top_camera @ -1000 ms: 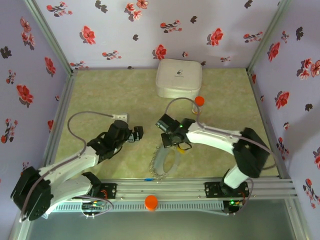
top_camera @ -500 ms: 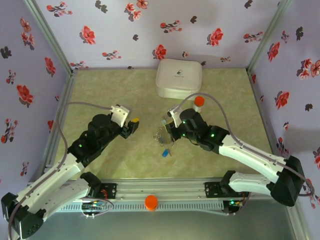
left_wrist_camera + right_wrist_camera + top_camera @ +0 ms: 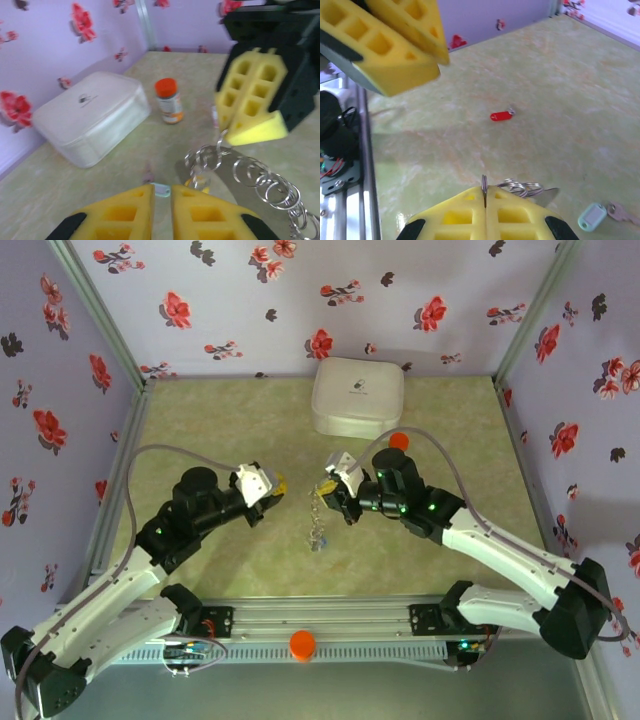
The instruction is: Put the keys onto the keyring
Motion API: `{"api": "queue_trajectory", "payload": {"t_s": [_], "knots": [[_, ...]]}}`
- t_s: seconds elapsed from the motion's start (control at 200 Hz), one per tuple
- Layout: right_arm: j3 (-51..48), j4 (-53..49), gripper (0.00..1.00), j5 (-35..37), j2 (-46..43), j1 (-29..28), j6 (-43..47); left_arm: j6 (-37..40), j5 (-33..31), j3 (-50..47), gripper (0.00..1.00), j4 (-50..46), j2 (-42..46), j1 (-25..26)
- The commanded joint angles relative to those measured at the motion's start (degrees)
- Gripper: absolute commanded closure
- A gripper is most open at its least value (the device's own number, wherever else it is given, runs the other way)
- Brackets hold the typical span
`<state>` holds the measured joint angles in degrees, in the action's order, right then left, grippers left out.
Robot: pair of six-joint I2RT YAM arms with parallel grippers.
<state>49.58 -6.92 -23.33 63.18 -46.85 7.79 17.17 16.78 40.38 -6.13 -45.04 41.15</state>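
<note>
My right gripper (image 3: 330, 490) is shut on the keyring (image 3: 318, 520), pinching one silvery loop between its pads (image 3: 485, 192). The rest of the keyring (image 3: 250, 172) dangles as a string of loops toward the table. My left gripper (image 3: 275, 487) hovers just left of it with its yellow pads nearly together. A slim gap (image 3: 161, 187) remains with nothing in it. Through that gap a pale blue key tag (image 3: 161, 190) lies on the table under the keyring (image 3: 520, 187). The same blue tag (image 3: 592, 216) lies with its key beside it, and a red key (image 3: 501, 116) tag lies farther off.
A white rounded box (image 3: 357, 395) stands at the back, an orange-capped bottle (image 3: 399, 441) just in front of it. The right gripper's pads (image 3: 252, 107) fill the upper right of the left wrist view. The aluminium rail (image 3: 330, 618) with an orange knob (image 3: 302, 644) borders the near edge.
The right gripper has lifted the keyring off the table and swung it back toward the middle. The left arm reached toward it while its jaws closed from wide open to almost together.
</note>
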Motion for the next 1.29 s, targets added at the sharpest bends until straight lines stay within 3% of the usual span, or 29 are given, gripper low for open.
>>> {"api": "queue_trajectory", "payload": {"t_s": [0.0, 0.185, 0.53, 0.89, 1.095, 1.2, 1.265, 1.29], "knots": [[-1.2, 4.7, 1.0, -6.2, -2.8, 0.3, 5.2, 3.1, 10.8, 0.8, 0.87, -3.6, -0.4, 0.9], [-2.7, 7.0, 1.0, -13.4, -4.2, 0.2, 8.0, 0.9, 18.7, -0.5, 0.87, -2.3, -3.6, 2.4], [-1.9, 5.7, 1.0, -14.9, -3.5, -1.0, 10.7, -0.2, 19.7, -3.3, 0.79, 3.0, -5.1, 4.0], [-0.5, 1.9, 1.0, -14.9, -1.8, -3.0, 14.0, 0.6, 19.6, -3.1, 0.82, 2.2, -5.4, 4.0], [0.0, 1.5, 1.0, -13.9, -1.0, -4.0, 14.5, -0.5, 20.3, -2.9, 0.87, 2.3, -5.6, 4.1], [0.1, 1.6, 1.0, -13.9, -0.8, -4.2, 14.5, -0.3, 20.6, -3.0, 1.0, 2.4, -5.8, 4.1], [-0.4, 2.1, 1.0, -12.9, -1.5, -4.2, 14.2, 0.3, 20.6, -3.0, 1.0, 2.3, -5.6, 4.1], [-0.7, 2.4, 0.91, -12.2, -2.1, -4.0, 13.4, 0.7, 20.6, -3.2, 1.0, 2.3, -5.5, 4.2]]}}
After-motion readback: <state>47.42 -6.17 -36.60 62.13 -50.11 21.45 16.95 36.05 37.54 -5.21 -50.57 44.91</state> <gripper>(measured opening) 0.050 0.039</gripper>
